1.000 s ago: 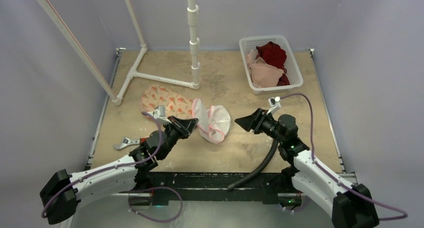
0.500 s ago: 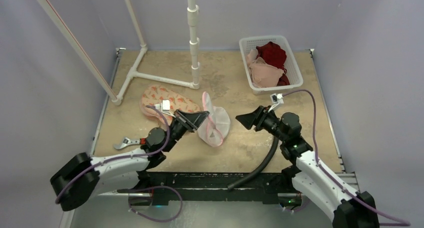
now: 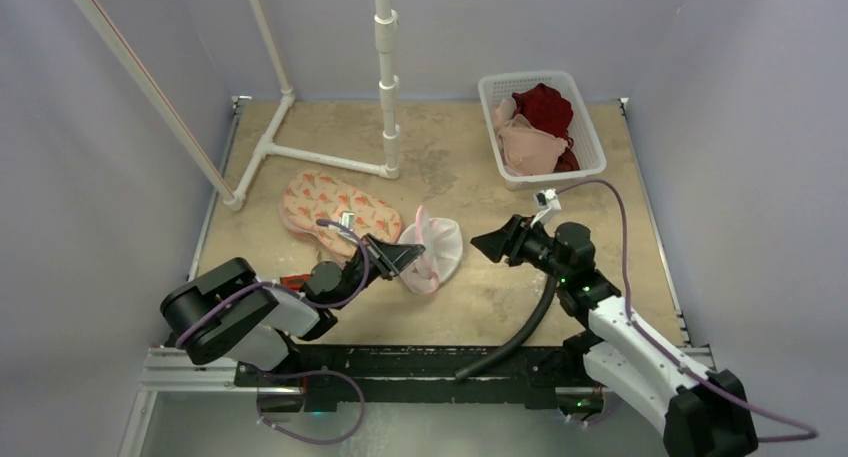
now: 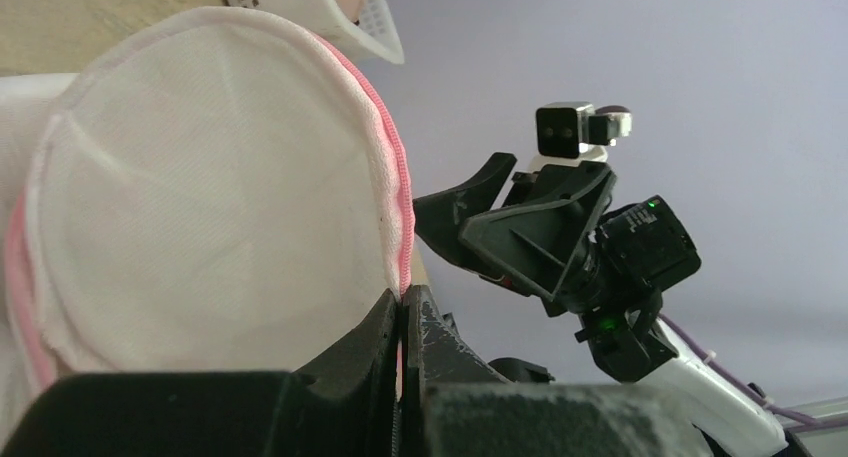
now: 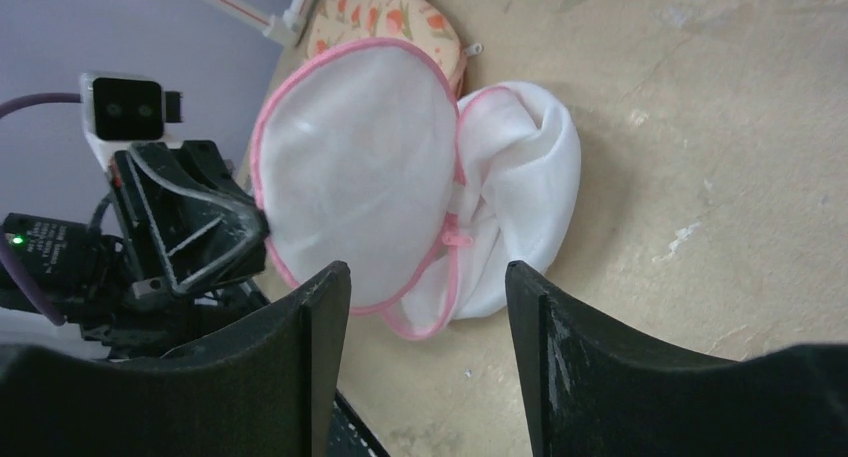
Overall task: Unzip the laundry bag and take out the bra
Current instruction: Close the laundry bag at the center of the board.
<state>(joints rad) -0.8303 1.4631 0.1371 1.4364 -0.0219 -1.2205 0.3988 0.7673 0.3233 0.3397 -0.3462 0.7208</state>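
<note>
Tan tabletop point(image 3: 470, 302) lies bare between the laundry bag point(image 3: 437, 247) and the right gripper point(image 3: 484, 245), which is poised right of the bag with jaws spread wide. The printed bra point(image 3: 335, 205) lies just left of the bag. The left wrist view shows the left gripper point(image 4: 402, 302) clamped on the bag's pink zip edge; the right wrist view shows its flap lifted.

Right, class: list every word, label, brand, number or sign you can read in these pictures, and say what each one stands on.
No readable text anywhere in these views.
The laundry bag and the white basket show no lettering.
The patterned cloth carries only a picture print, no words.
</note>
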